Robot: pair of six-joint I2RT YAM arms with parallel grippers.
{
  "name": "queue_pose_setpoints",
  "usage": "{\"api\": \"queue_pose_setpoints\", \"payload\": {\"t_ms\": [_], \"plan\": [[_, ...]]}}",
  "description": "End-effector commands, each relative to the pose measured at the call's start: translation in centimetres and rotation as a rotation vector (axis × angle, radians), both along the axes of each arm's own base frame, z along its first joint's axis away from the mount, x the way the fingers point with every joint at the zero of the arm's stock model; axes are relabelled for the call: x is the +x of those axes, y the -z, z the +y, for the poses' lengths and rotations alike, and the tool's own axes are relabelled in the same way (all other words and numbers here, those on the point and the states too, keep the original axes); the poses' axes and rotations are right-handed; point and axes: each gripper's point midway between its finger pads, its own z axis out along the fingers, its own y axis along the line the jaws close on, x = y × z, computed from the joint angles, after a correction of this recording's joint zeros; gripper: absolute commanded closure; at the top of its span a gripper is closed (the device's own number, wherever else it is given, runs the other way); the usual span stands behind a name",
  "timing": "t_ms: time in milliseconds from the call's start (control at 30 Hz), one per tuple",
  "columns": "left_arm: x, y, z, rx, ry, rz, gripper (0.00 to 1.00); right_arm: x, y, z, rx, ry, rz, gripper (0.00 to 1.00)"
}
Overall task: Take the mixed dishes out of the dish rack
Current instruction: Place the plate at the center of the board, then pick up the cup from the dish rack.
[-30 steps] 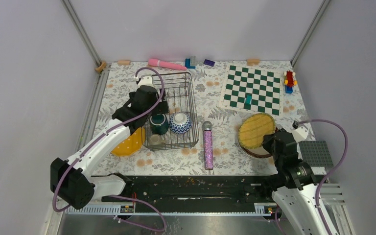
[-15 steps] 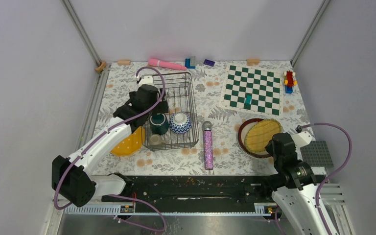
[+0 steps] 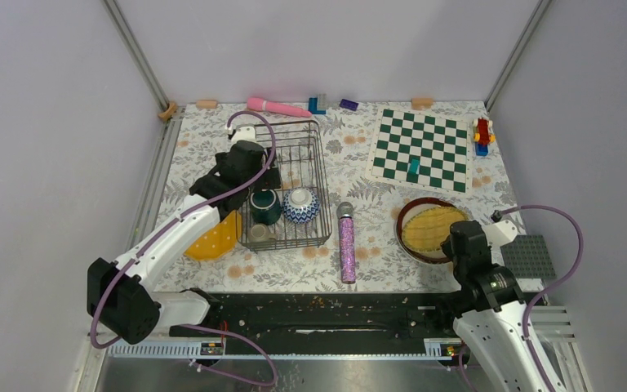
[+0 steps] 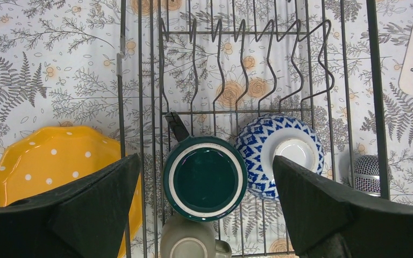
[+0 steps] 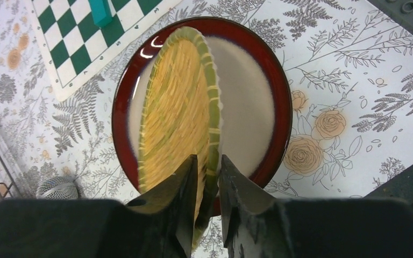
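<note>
Item: R fingers [image 5: 177,215] opening, letting go of yellow-green plate [image 5: 177,107] at near rim. Plate is leaning edge-up directly over red-rimmed plate [image 5: 253,107] on surface [image 5: 344,80]. L fingers [image 4: 86,204] hanging spread, straddling teal mug [image 4: 204,177] in dish rack [image 4: 375,80].

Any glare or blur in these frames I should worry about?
Right wrist: white glare streaks on the upper-left rim of the red-rimmed plate; the woven plate between the jaws looks slightly smeared. Left wrist: sharp on mug and bowl; jaws dark, featureless. Top external: even light, no glare.
</note>
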Motion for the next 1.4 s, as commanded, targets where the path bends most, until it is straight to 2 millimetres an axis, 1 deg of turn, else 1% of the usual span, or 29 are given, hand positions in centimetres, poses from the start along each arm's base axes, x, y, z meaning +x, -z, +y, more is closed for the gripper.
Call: {"api": "queue_pose_setpoints", "payload": {"t_ms": [0, 133, 367, 567, 733, 900, 933, 1067, 1133, 1233, 1367], "plan": [[1.1, -2.1, 0.0, -0.009, -0.028, -0.051, 0.01, 0.3, 0.0, -0.7, -0.018, 0.049, -0.011, 0.68], [1.1, -2.0, -0.1, -0.010, -0.027, -0.049, 0.01, 0.2, 0.7, -0.7, -0.017, 0.046, 0.006, 0.59], [1.1, -2.1, 0.0, -0.008, -0.029, -0.048, 0.01, -0.1, 1.9, -0.5, -0.012, 0.043, 0.034, 0.54], [1.0, -2.0, 0.0, -0.007, -0.030, -0.044, 0.01, -0.2, 2.4, -0.4, -0.013, 0.031, 0.050, 0.42], [1.0, -1.9, 0.0, -0.007, -0.029, -0.038, 0.01, 0.1, 1.8, -0.3, -0.028, 0.004, 0.033, 0.27], [0.8, -1.5, -0.1, -0.004, -0.026, -0.019, 0.01, 1.3, 0.7, 0.6, -0.038, -0.072, -0.035, 0.03], [0.8, -1.4, -0.1, -0.002, -0.027, -0.013, 0.01, 1.6, 0.4, 0.8, -0.037, -0.087, -0.055, 0.01], [0.4, -0.4, -0.1, 0.010, -0.026, 0.031, 0.01, 2.7, -0.9, 1.3, -0.050, -0.132, -0.121, 0.00], [0.2, 0.2, -0.5, 0.007, -0.007, 0.058, 0.01, 3.0, -1.2, 1.7, -0.055, -0.157, -0.139, 0.00], [0.1, 1.5, -1.3, 0.003, 0.034, 0.107, 0.01, 3.6, -1.3, 2.4, -0.054, -0.205, -0.162, 0.00], [0.0, 3.6, -1.5, 0.021, 0.039, 0.166, 0.01, 4.2, -1.2, 3.1, -0.059, -0.248, -0.174, 0.00]]}}
